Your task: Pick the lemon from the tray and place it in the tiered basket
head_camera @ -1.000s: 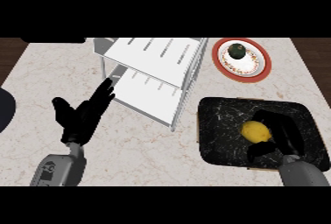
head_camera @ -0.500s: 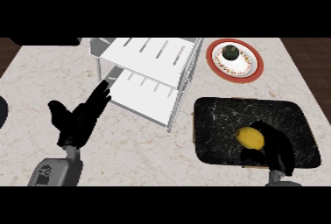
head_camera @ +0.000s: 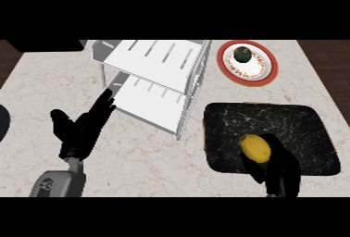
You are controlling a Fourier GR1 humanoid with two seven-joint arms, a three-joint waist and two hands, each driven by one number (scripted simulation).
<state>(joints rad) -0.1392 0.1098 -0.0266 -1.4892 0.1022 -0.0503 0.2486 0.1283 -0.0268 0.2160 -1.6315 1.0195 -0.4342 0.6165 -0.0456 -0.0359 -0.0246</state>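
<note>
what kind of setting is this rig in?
Most likely a kitchen counter: a pale marble-look countertop holding a white tiered basket, a black tray with a lemon held just above it, and a red-rimmed plate with a dark item.

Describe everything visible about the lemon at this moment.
The lemon is a plain yellow oval with a smooth-looking skin, held in the right hand just above the black marbled tray, over its lower middle part. The right hand comes in from the lower edge and sits against the lemon's right and lower side, dark fingers beside it. Nothing else touches it.
</note>
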